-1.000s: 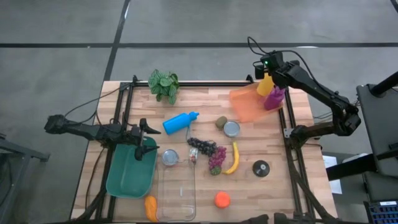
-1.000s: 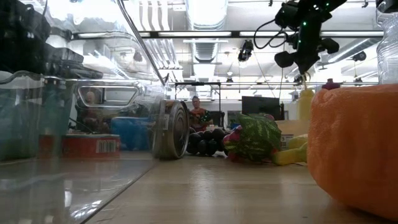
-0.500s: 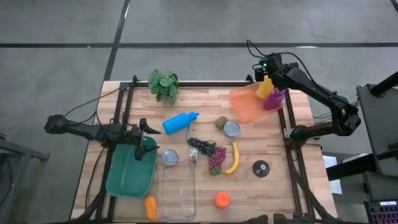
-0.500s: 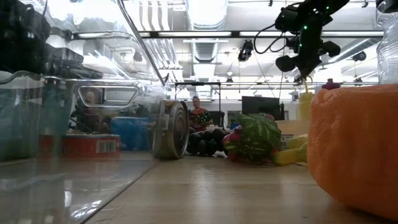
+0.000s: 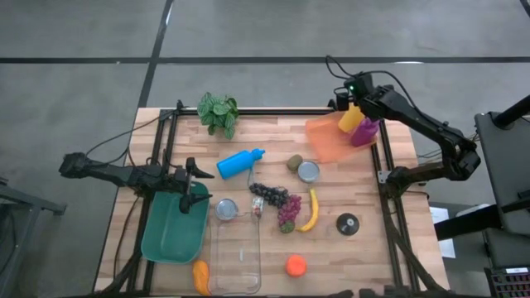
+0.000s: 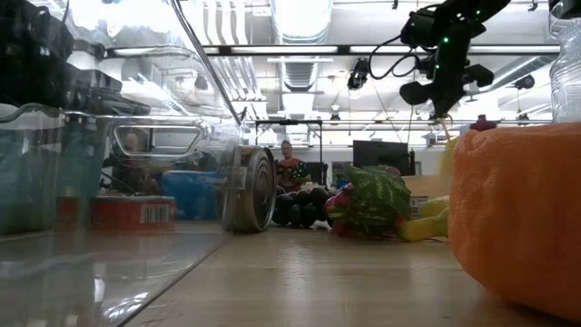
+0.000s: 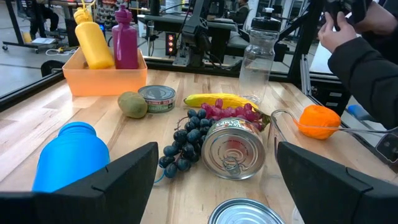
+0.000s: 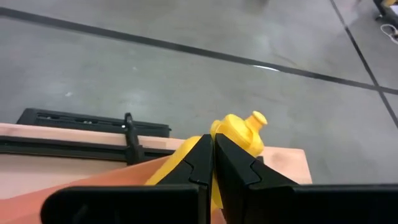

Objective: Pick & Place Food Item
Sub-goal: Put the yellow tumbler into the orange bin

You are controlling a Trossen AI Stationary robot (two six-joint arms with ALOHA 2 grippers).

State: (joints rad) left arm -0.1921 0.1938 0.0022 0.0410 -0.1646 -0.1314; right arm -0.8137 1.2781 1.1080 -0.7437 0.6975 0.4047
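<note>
The food lies mid-table: a banana (image 5: 311, 210), dark and red grapes (image 5: 276, 199), a kiwi (image 5: 294, 162) and an orange (image 5: 296, 265). None of it is held. My right gripper (image 5: 349, 99) is shut, slanting down over the far right corner of the orange bin (image 5: 325, 139). A yellow bottle (image 5: 351, 119) and a purple bottle (image 5: 365, 131) stand in that bin. My left gripper (image 5: 197, 177) waits open at the table's left, level, above the green bin (image 5: 174, 228). My right gripper has its shut fingertips (image 8: 205, 152) right in front of the yellow bottle's shoulder (image 8: 231, 134), coming from above and the far side. Nothing is between the fingers. The fingers hide the spot, so I cannot tell whether they touch the bottle.
A blue bottle (image 5: 239, 162) lies left of centre, with a potted plant (image 5: 219, 112) behind it. Tins (image 5: 308, 171) (image 5: 226, 209), a clear container (image 5: 236, 252), a black disc (image 5: 347, 223) and a small orange piece (image 5: 200, 276) crowd the near half. A person's dark sleeve (image 7: 367, 59) shows beyond the table.
The yellow bottle has leaned slightly toward the table's left inside the orange bin, with my shut right gripper staying close above it. My left arm has kept still.
</note>
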